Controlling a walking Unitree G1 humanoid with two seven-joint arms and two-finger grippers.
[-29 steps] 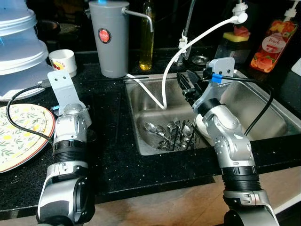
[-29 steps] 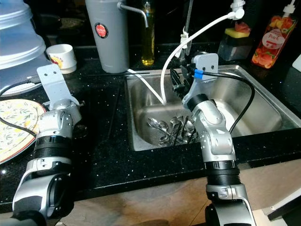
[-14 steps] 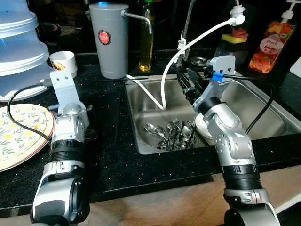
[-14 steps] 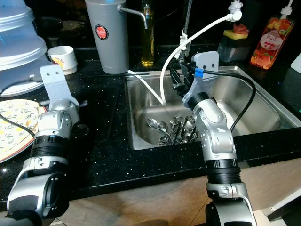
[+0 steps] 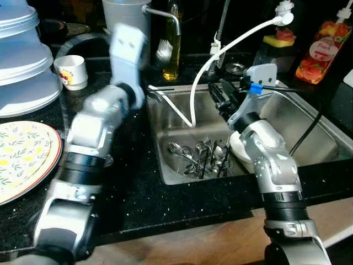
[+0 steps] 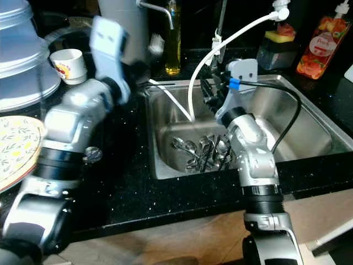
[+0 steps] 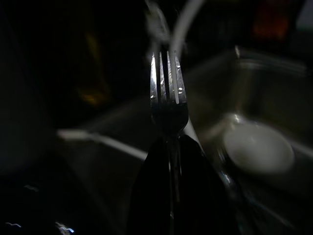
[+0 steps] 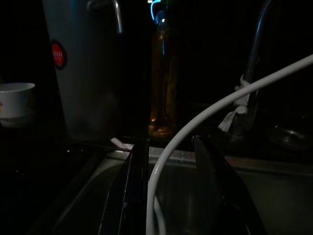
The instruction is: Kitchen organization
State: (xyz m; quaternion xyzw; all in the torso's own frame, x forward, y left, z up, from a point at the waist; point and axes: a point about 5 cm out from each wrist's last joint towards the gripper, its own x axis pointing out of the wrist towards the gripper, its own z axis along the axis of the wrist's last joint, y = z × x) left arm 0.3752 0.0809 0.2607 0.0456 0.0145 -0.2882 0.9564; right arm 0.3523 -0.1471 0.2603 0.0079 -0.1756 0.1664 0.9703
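Left fingers (image 7: 168, 161) clamped on fork (image 7: 167, 98), over sink (image 5: 309, 118) rim at 11 o'clock. Right fingers (image 8: 168, 161) parted, idle. Cutlery pile (image 5: 201, 157) left in basin; mostly undone.

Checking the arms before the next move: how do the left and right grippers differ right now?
The left gripper is shut on a fork; the right gripper is open and holds nothing. The left is raised beside the sink, motion-blurred; the right is sharp, over the basin beside the white hose.
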